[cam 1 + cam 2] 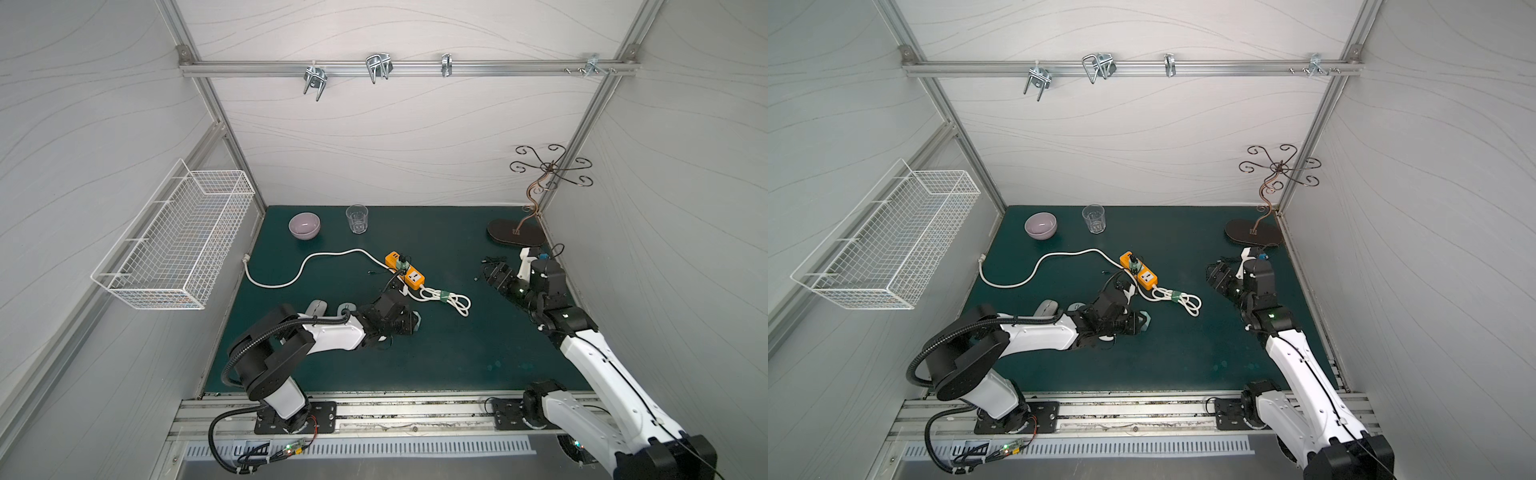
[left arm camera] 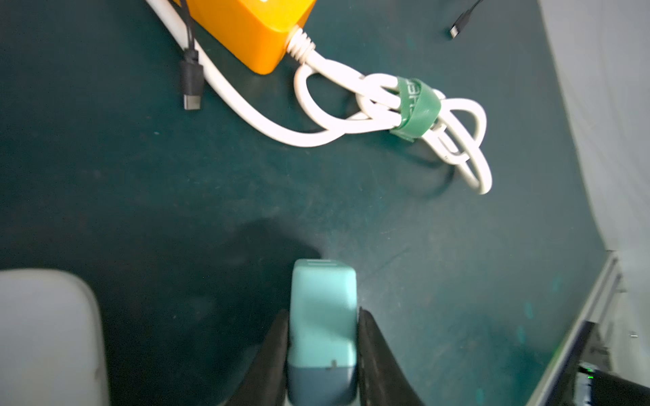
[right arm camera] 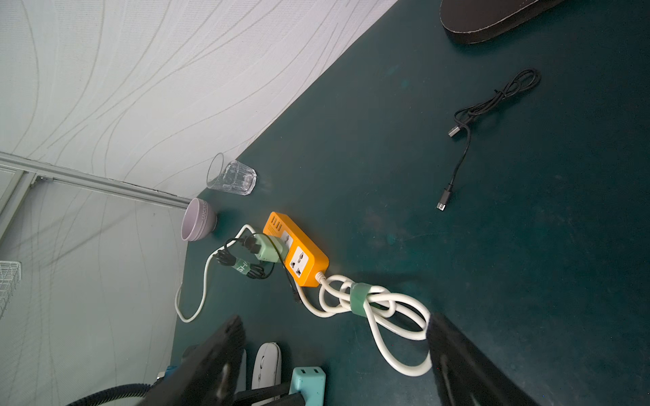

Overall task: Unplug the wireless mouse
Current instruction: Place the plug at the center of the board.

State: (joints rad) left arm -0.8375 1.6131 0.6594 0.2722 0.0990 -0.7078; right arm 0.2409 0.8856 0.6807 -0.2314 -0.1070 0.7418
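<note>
The pale grey wireless mouse (image 1: 316,308) (image 3: 266,365) lies on the green mat beside my left arm. My left gripper (image 2: 323,313) (image 1: 409,322) is shut on a teal two-port charger block (image 2: 322,298) (image 3: 308,381), low over the mat. A black cable's plug (image 2: 191,102) lies loose next to the orange power strip (image 1: 405,270) (image 2: 246,31). A green adapter (image 3: 267,247) with a bundled black cable sits plugged into the strip. My right gripper (image 3: 334,321) (image 1: 494,270) hangs open above the mat at the right, holding nothing.
The strip's white cord (image 1: 446,301) lies coiled with a green tie. A second black cable (image 3: 467,119) lies loose at the right. A purple bowl (image 1: 304,225), a glass (image 1: 357,218) and a hook stand (image 1: 515,235) stand at the back. A wire basket (image 1: 174,245) hangs on the left wall.
</note>
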